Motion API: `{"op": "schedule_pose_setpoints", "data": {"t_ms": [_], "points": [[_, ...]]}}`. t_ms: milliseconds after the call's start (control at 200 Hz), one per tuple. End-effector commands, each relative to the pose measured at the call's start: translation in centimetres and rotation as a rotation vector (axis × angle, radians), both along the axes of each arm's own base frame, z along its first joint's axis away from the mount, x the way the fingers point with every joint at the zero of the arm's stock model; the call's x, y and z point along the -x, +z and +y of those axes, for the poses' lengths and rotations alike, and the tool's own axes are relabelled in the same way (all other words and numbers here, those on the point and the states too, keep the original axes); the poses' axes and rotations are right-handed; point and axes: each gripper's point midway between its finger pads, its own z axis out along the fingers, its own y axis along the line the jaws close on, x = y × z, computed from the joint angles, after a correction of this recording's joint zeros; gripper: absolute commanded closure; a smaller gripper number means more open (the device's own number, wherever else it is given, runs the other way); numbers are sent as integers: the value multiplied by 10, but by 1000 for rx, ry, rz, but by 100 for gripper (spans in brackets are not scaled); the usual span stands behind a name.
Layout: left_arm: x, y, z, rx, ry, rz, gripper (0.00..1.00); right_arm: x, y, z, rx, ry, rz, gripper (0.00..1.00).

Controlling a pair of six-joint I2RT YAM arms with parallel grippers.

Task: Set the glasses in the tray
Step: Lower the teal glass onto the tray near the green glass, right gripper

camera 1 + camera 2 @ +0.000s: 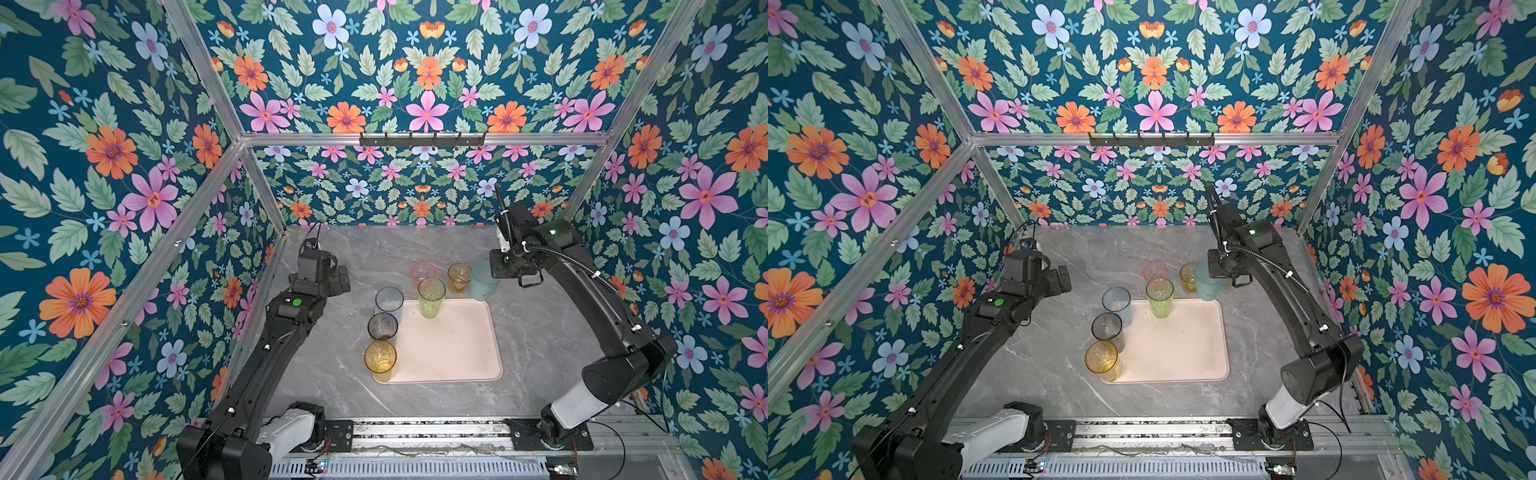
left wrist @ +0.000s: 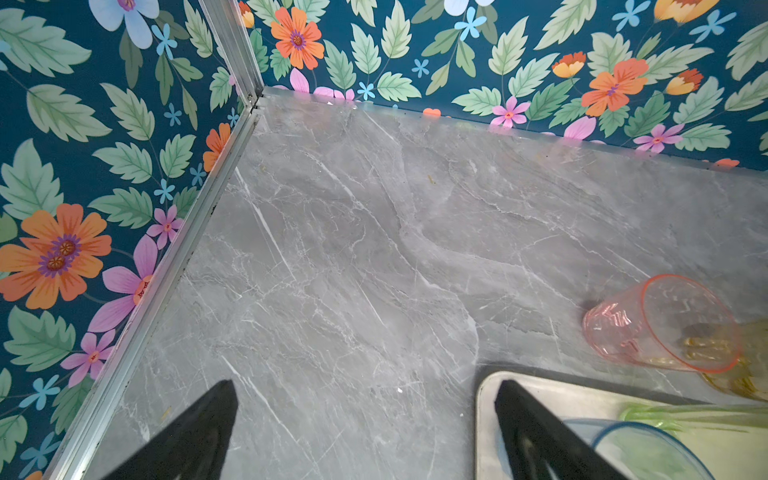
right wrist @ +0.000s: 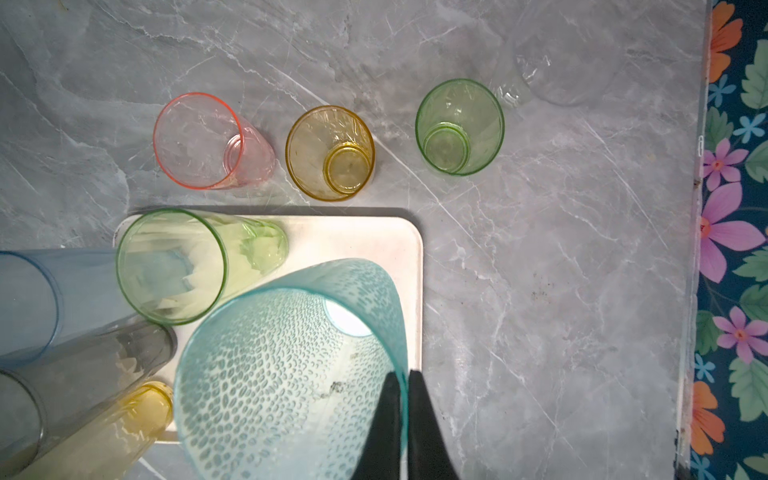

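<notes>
Your right hand [image 3: 401,374] is clenched on the rim of the teal tumbler [image 3: 291,374], one finger inside the wall and one outside. In both top views that tumbler [image 1: 482,282] hangs at the far right corner of the tray [image 1: 453,345]; whether its base touches the tray can't be told.

Your left hand [image 2: 365,382] is released, fingers spread wide and grasping nothing, hovering over bare desk [image 2: 353,249] off the tray's far left corner.

On the tray, the tall green tumbler [image 1: 431,297] stands upright by the far edge. Down the left edge runs a row: the blue tumbler [image 1: 389,301], the grey tumbler [image 1: 382,326], and the tall amber tumbler [image 1: 380,359] at the near corner.

Off the tray, on the desk beyond its far edge, you've got the pink tumbler [image 3: 199,141], the short amber tumbler [image 3: 330,153] and the short green tumbler [image 3: 459,126] in a line, with the clear tumbler [image 3: 552,70] past them, hard to make out.
</notes>
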Motion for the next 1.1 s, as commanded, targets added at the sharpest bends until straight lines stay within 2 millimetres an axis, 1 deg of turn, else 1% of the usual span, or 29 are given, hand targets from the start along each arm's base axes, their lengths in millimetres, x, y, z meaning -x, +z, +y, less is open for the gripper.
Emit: {"op": "schedule_pose_setpoints", "data": {"t_ms": [0,115,380,585,820,1095], "points": [[-2,4,0,-3,-6,-14,1,5,-6,2,-25,-6,2,100],[-2,4,0,-1,-6,-15,1,17,-18,5,-40,1,8,100],[-4,1,0,1,0,-8,0,44,-39,13,-86,19,-43,100],[-5,0,0,0,2,-6,1,53,-55,21,-130,26,-56,100],[-4,-1,4,-4,23,-6,1,60,-68,55,-119,137,-72,100],[-4,0,4,-7,23,-6,1,60,-81,82,-135,212,-95,100]]}}
